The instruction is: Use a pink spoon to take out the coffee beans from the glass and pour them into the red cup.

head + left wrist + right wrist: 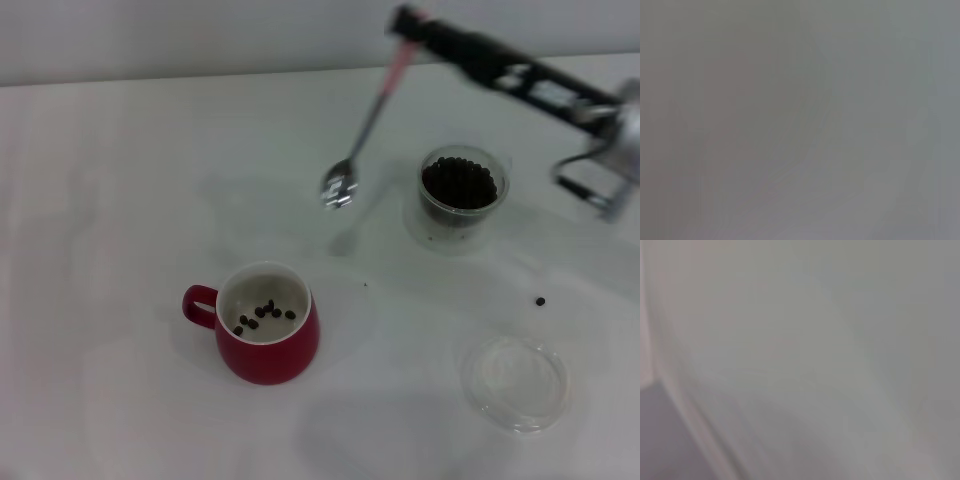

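Observation:
In the head view my right gripper (408, 22) is shut on the pale pink handle of the pink spoon (368, 125) and holds it in the air. The spoon hangs down to the left, its metal bowl (339, 185) between the glass and the red cup. I cannot tell whether the bowl holds beans. The glass (462, 196) stands at the right, filled with coffee beans (460, 182). The red cup (262, 322) stands front left with several beans (262, 314) inside. The left gripper is out of view. Both wrist views show only a blank surface.
A shallow clear round dish (515, 382) lies at the front right. One loose bean (540, 301) lies on the white table between the glass and the dish.

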Controlling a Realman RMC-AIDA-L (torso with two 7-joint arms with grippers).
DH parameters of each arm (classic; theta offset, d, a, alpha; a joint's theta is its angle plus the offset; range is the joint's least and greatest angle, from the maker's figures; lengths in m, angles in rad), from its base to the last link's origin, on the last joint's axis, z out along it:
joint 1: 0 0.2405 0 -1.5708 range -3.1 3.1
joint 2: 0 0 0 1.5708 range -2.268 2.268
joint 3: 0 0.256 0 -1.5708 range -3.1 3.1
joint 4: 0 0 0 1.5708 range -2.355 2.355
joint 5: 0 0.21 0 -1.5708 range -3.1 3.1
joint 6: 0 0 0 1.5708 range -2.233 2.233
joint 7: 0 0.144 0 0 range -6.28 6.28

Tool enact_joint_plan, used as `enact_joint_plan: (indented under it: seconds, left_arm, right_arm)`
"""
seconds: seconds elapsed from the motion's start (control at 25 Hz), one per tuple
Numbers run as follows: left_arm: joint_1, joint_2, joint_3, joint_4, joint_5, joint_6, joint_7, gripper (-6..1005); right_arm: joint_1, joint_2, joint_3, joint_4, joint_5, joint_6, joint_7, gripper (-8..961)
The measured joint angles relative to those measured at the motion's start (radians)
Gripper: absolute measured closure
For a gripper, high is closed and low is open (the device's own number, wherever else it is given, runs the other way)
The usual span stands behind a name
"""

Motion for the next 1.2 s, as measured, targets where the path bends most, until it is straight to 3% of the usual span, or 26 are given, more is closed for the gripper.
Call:
enact_joint_plan:
  seconds: [0.08,0.2,0.36,0.52,0.72,1.2]
  left_arm:
    - [0.002,0.000,0.000,0.000,-0.001,0.000,0.000,241]
    - [0.003,0.000,0.000,0.000,-0.001,0.000,0.000,241]
    - [0.001,0.001,0.000,0.000,-0.001,0.000,0.000,241]
    - [-0.003,0.003,0.000,-0.001,-0.001,0.000,0.000,241]
    - [-0.006,0.004,0.000,-0.002,-0.001,0.000,0.000,241]
    - [-0.006,0.005,-0.002,-0.003,-0.002,0.000,0.000,241]
  right_arm:
    - [-0.013,-0.022,0.073,0.051,-0.006,-0.063,0.014,801]
    - [-0.022,-0.082,0.131,0.145,-0.009,-0.150,0.030,801]
    - [-0.017,-0.167,0.133,0.236,-0.080,-0.189,0.083,801]
    - [-0.001,-0.218,0.139,0.247,-0.224,-0.211,0.125,801]
    - [0.038,-0.240,0.141,0.256,-0.388,-0.211,0.156,801]
    - [0.096,-0.244,0.139,0.257,-0.609,-0.137,0.146,801]
